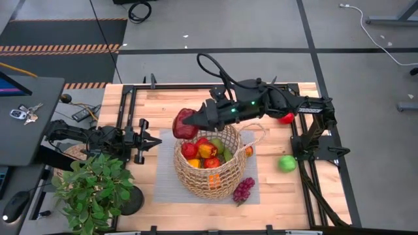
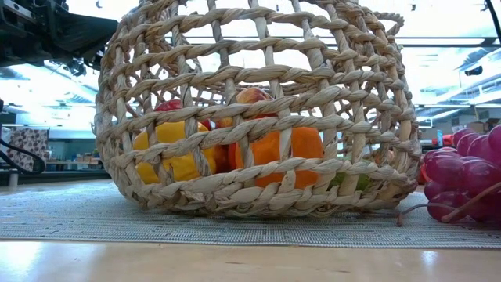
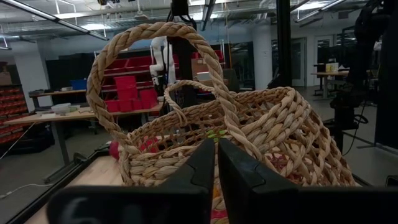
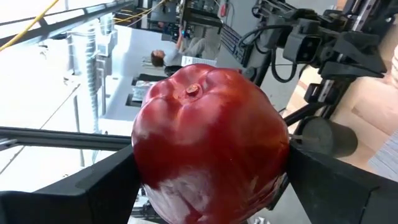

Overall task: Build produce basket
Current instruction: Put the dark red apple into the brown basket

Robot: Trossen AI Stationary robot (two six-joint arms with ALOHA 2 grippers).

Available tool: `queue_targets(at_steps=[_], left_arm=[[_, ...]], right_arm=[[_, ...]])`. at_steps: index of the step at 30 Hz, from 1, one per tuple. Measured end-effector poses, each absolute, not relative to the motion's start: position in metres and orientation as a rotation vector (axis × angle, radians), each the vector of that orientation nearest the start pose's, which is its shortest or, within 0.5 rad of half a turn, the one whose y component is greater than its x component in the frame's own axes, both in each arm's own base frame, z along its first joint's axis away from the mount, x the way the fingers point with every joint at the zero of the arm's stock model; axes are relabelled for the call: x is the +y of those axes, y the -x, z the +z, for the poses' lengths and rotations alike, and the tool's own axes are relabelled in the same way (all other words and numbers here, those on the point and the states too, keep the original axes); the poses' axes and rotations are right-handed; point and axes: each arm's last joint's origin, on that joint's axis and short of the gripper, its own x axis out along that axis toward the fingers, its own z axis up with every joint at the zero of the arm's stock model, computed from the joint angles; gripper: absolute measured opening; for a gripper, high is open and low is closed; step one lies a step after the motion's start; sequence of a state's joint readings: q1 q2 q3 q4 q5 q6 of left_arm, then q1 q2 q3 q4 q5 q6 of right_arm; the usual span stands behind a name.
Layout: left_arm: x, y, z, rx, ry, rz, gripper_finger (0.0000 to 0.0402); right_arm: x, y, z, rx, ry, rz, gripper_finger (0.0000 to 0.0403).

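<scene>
We had the right gripper (image 1: 189,122) clamped on a big dark red pepper (image 1: 184,123), one finger on each flank, as the right wrist view showed plainly with the pepper (image 4: 208,146) wedged between them. In the high view that load hung just left of centre, over the upper-left rim of the basket (image 1: 208,176), so by our reckoning it was at the point of being dropped in rather than already delivered.

The basket sat on a grey mat (image 1: 165,171) in the middle of the frame, and we counted several pieces already inside: red, orange, yellow and green among them.

Left to gather, as we read it: purple grapes (image 1: 243,190) touching the basket's lower right, a green apple (image 1: 287,163) well apart at the right, a red piece (image 1: 287,118) at upper right under the arm. So we judged the job past halfway.

Our left gripper (image 1: 151,141) waited left of the mat, fingers (image 3: 202,165) pressed together and holding nothing, beside the potted plant (image 1: 95,186).
</scene>
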State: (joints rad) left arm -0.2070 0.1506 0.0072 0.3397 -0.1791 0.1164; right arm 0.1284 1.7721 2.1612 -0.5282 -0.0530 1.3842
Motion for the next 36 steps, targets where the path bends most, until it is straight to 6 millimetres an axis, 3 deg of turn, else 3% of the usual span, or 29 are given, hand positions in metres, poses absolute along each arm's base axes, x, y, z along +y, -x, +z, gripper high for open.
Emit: queue_targets(at_steps=[9, 27, 36], left_arm=[[-0.016, -0.103, 0.186, -0.194, -0.078, -0.016, 0.0032], [-0.016, -0.103, 0.186, -0.194, -0.078, -0.016, 0.0034], [-0.016, -0.103, 0.186, -0.194, -0.078, -0.016, 0.0025]], right_arm=[[0.041, -0.370, 0.495, 0.240, -1.232, 0.037, 0.0374], [-0.019, -0.365, 0.472, 0.403, -0.506, -0.111, 0.0374], [-0.022, -0.365, 0.451, 0.576, -0.403, -0.129, 0.0374]])
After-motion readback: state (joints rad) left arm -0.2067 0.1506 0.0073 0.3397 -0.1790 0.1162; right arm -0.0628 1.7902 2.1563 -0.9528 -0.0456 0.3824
